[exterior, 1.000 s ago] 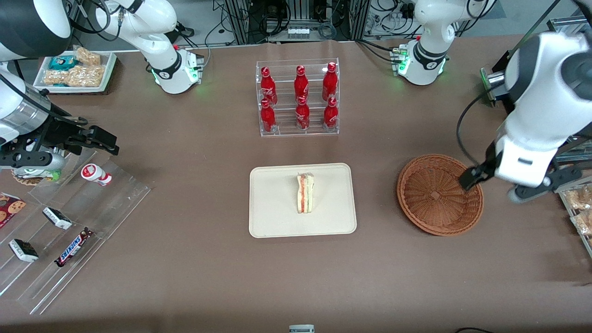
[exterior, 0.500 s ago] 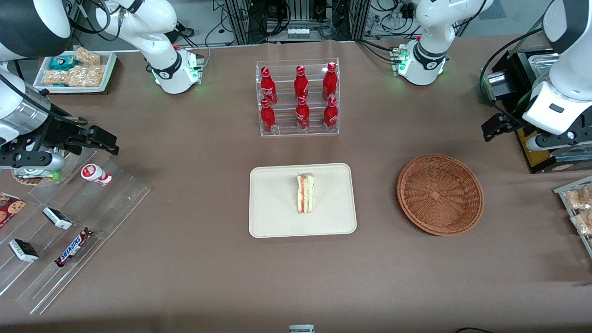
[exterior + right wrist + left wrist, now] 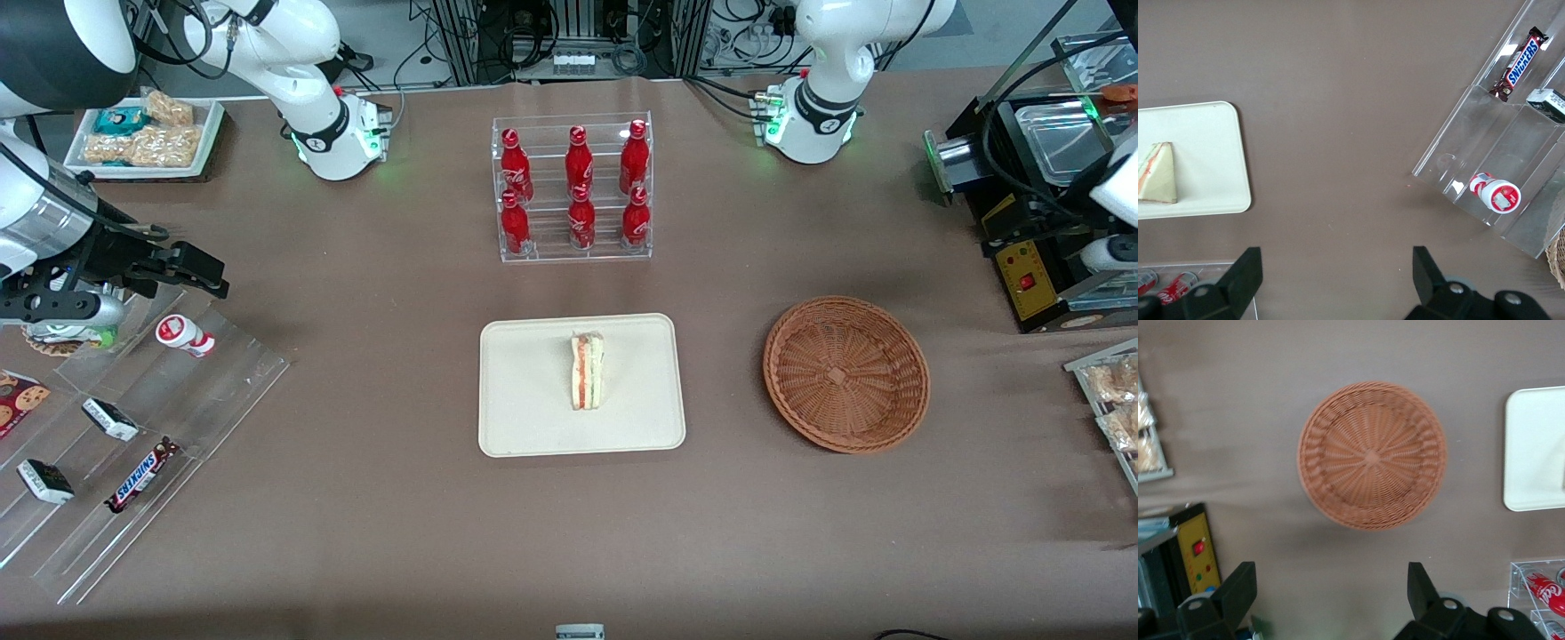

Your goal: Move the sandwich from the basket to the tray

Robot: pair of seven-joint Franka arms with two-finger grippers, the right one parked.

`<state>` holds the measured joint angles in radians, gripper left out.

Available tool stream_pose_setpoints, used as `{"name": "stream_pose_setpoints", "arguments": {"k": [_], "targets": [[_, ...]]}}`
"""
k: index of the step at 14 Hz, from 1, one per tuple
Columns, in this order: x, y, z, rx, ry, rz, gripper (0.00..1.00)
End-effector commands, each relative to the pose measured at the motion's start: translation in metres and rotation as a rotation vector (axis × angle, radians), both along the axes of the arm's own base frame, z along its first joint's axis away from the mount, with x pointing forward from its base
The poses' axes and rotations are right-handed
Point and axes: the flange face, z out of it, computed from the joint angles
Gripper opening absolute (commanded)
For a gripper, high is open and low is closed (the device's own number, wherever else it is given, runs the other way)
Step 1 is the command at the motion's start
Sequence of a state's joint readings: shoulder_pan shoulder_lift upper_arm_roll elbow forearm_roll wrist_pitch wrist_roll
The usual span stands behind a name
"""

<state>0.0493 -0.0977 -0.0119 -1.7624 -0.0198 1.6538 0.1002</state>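
One sandwich (image 3: 587, 371) rests mid-tray (image 3: 524, 427); the basket (image 3: 845, 373) sits alone nearby, bottles (image 3: 578, 191) farther back, gripper (image 3: 1331, 593) spread, holding nothing, high above.

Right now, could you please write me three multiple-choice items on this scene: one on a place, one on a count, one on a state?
1. Where is the sandwich?
A. in the basket
B. on the tray
C. on the bare table

2. How many red bottles stand in the clear rack?
A. four
B. six
C. eight

3. How is the tool?
A. open, empty, above the table beside the basket
B. shut on the sandwich
C. inside the basket

Answers: 1 B, it lies on the tray; 2 B, two rows of three; 3 A, its fingers stand apart with nothing between them, and the basket is empty.
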Motion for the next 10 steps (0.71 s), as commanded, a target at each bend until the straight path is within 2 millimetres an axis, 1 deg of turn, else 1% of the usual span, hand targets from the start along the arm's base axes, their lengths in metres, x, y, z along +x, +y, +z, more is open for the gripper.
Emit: {"name": "stream_pose_setpoints", "arguments": {"k": [1,4,6,8,9,10], "targets": [[0.025,-0.02,0.011,0.004,-0.023,-0.033,1.0],[0.024,-0.018,0.011,0.013,-0.02,-0.021,1.0],[0.024,-0.015,0.009,0.04,-0.015,0.05,1.0],[0.018,-0.006,0.013,0.049,-0.001,0.075,1.0],[0.017,-0.001,0.014,0.044,0.004,0.077,1.0],[0.018,0.0,0.012,0.04,0.007,0.08,1.0]]}}
